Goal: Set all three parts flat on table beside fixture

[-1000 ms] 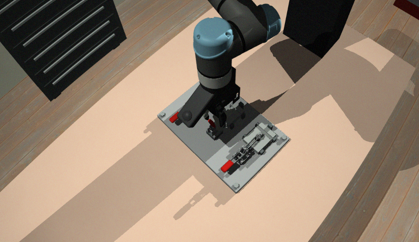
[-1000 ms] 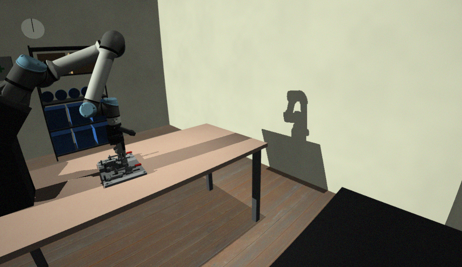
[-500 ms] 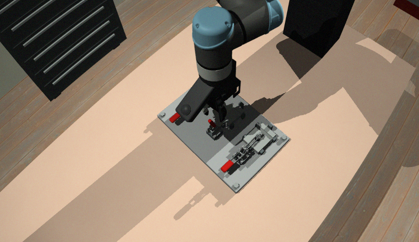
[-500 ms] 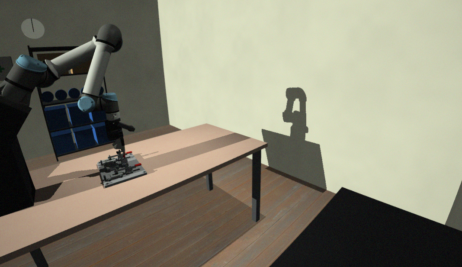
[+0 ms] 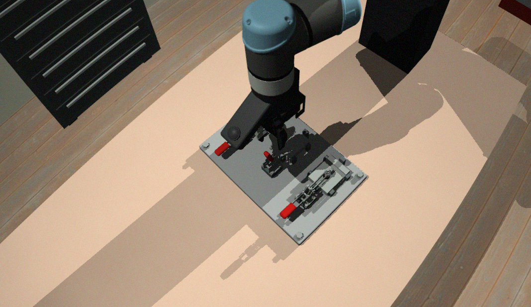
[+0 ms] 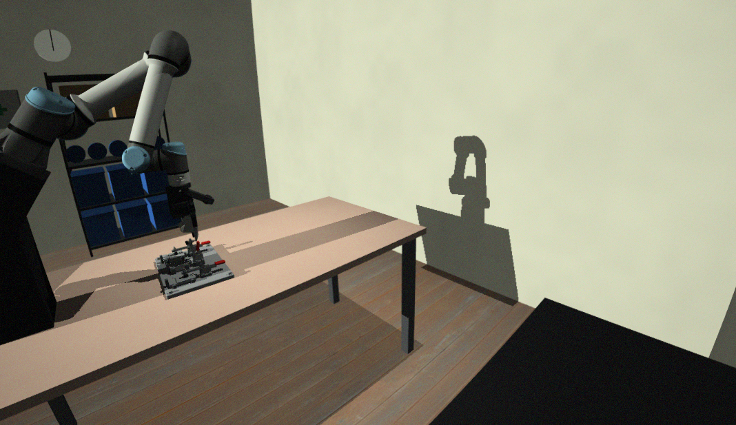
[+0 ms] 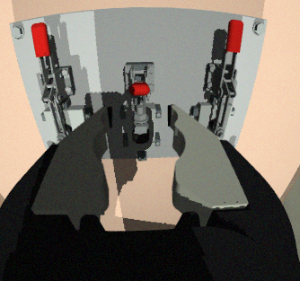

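Observation:
The grey fixture plate [image 5: 238, 170] [image 6: 223, 275] [image 7: 180, 35] carries three red-handled toggle clamps. My gripper [image 6: 195, 237] [image 7: 139, 107] is partly open and empty above the middle clamp. The middle clamp's red handle [image 5: 267, 155] [image 7: 139, 89] stands up, seen nearly end-on in the wrist view; no part shows among its locating blocks. A pale flat part [image 5: 316, 177] [image 7: 76, 112] lies in the nest of the wrist view's left clamp, its red handle [image 5: 287, 210] [image 7: 40, 39] low. The right clamp's handle [image 5: 221, 148] [image 7: 234, 36] is low too; its part [image 7: 203, 116] is partly hidden.
The fixture stands on a long tan table [image 5: 129, 178] [image 6: 304, 268], with corner bolts [image 5: 299, 235] [image 7: 258, 28] on its plate. The black robot pedestal [image 5: 403, 17] [image 6: 24, 268] stands behind the fixture. A dark drawer cabinet [image 5: 78, 33] is beyond the table at the left in the top view.

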